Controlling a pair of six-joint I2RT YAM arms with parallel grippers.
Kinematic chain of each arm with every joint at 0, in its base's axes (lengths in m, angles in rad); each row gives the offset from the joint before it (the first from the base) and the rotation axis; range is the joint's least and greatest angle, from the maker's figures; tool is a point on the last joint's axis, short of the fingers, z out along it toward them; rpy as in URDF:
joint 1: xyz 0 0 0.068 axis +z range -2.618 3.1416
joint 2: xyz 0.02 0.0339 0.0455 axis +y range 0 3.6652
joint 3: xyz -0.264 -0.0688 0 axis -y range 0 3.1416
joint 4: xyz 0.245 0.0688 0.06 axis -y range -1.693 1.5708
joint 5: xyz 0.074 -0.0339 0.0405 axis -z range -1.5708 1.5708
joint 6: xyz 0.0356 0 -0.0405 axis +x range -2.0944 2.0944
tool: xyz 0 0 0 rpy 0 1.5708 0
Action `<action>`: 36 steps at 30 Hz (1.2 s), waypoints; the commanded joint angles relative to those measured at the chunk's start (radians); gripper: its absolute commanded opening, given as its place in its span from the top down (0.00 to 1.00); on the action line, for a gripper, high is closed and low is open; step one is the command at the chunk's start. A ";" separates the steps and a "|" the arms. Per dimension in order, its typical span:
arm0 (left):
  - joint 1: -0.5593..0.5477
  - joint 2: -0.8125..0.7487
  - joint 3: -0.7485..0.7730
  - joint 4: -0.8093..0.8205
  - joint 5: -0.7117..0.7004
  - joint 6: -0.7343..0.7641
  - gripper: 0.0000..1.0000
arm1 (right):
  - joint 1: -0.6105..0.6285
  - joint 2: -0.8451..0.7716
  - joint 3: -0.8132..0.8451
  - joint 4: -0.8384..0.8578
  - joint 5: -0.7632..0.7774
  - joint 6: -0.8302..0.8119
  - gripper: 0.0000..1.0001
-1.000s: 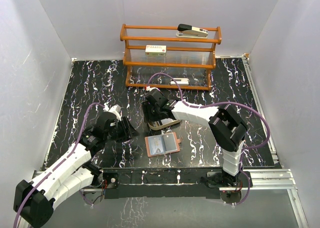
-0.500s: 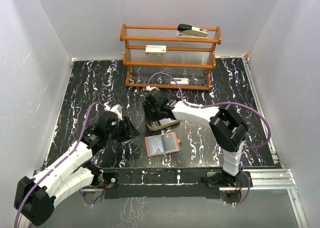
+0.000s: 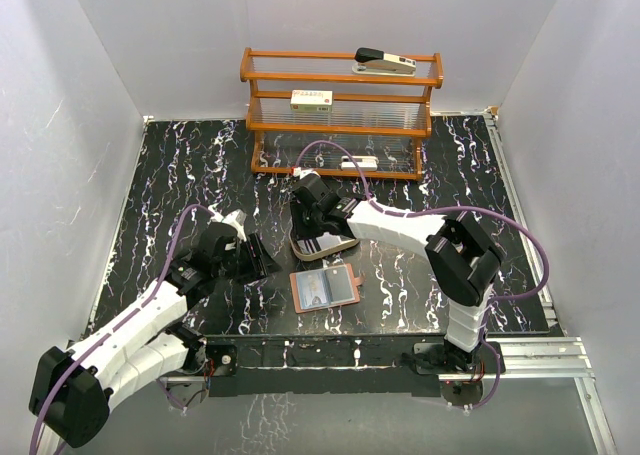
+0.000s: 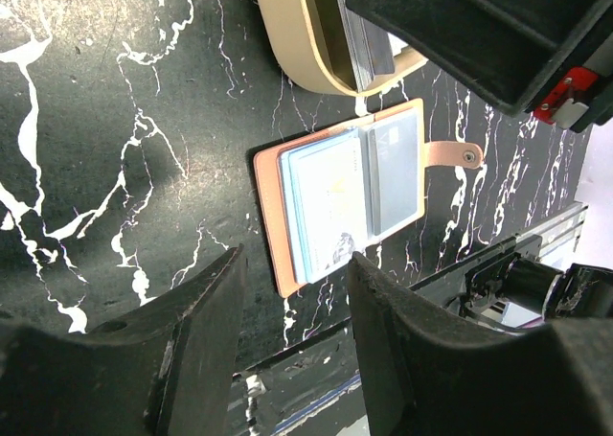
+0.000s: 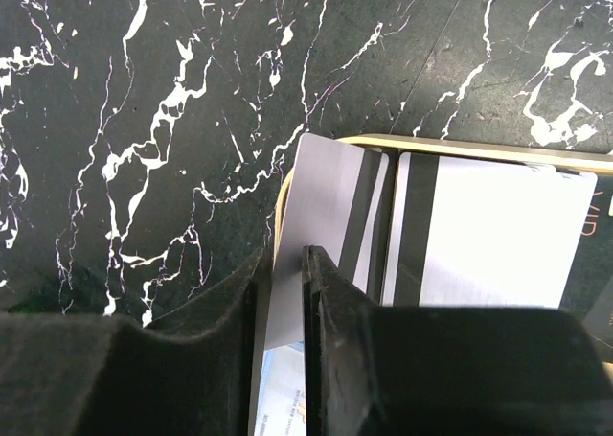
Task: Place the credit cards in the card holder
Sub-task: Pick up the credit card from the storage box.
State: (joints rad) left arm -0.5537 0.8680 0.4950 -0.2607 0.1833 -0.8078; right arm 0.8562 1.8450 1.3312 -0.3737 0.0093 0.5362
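The card holder lies open on the black marble table, showing bluish-grey pockets and a snap strap. Just behind it is a tan oval tray holding the credit cards. In the right wrist view a silvery-grey card with a dark stripe leans on the tray's rim, and a white card lies beside it. My right gripper is closing on the silvery card's near end. My left gripper hovers open to the left of the card holder, holding nothing.
A wooden rack stands at the back with a stapler on top and a white box on its shelf. White walls enclose the table on three sides. The right arm's purple cable loops above the tray.
My right gripper has narrowed its jaws around the silvery card in the tray and shifted slightly. The left arm and the card holder stay where they were.
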 commanded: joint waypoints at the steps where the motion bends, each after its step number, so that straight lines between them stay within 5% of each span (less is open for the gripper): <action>1: -0.003 -0.007 -0.009 0.006 0.010 0.001 0.56 | 0.006 -0.053 -0.007 0.052 0.027 0.003 0.86; 12: -0.004 -0.014 -0.014 -0.003 0.004 0.000 0.56 | 0.006 -0.077 -0.012 0.016 0.107 -0.009 1.00; 22: -0.004 -0.020 0.009 -0.018 -0.010 0.001 0.55 | 0.007 -0.098 0.000 -0.048 0.159 -0.030 1.00; 36: -0.003 -0.095 -0.026 0.091 0.097 0.053 0.52 | 0.007 -0.368 -0.121 -0.073 0.118 -0.029 1.00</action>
State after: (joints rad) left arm -0.5537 0.8284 0.4706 -0.2283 0.2214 -0.7776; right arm 0.8574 1.5700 1.2499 -0.4721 0.1558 0.5148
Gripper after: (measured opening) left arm 0.476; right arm 0.009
